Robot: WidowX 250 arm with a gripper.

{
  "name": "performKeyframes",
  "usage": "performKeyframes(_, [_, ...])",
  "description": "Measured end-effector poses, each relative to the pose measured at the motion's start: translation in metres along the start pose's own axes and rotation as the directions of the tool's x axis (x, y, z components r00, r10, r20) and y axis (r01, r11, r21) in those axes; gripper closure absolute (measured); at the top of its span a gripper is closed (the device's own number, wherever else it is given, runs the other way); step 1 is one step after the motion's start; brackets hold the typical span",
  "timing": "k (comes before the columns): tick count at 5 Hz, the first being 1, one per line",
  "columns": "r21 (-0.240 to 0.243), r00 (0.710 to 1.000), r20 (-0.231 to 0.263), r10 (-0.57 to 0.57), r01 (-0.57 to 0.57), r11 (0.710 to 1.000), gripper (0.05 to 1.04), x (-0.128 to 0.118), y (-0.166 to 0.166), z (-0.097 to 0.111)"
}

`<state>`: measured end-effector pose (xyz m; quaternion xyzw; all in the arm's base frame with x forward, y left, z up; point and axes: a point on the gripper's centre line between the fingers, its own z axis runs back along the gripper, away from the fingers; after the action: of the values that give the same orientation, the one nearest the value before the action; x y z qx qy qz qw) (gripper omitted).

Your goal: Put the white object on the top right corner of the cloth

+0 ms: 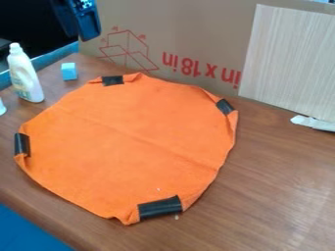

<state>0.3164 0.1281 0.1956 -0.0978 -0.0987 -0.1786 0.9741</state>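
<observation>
Cloth [124,137], orange and a little creased, lies spread on the brown wooden counter [281,191], and we read our clock from its middle. We see the white bottle [25,76] upright on the counter between ten and eleven o'clock, off the cloth, with the light blue block [69,71] near it at eleven. The black hand [89,32] hangs above that side, between eleven and twelve; we cannot tell whether it is wide or narrow. Dark strips sit on the cloth's edge: one near twelve [112,80], one at two [225,106], one just past five [159,207] and one at nine [22,144]. Behind the cloth, we have a cardboard box [170,29] with red print from twelve towards one, and a pale wood-grained board [288,59] in front of it towards two. A white scrap [314,123] lies by the board's foot, between two and three.
</observation>
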Motion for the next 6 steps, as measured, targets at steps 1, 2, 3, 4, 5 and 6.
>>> performKeyframes(1, [-0.021,1.0,-0.016,0.016,-0.016,1.0,0.084,-0.001,0.003,-0.01])
performKeyframes(2, [0.056,0.964,0.042,0.262,-0.264,0.963,0.084,-0.032,0.045,0.005])
performKeyframes(3, [0.182,0.887,0.072,0.455,-0.461,0.869,0.084,-0.053,0.079,0.022])
performKeyframes(4, [0.232,0.766,0.086,0.637,-0.638,0.734,0.084,-0.071,0.092,0.024])
performKeyframes(5, [0.288,0.588,0.173,0.791,-0.798,0.53,0.084,-0.086,0.109,0.013])
performKeyframes(6, [0.209,0.467,0.267,0.843,-0.882,0.423,0.084,-0.086,0.114,-0.014])
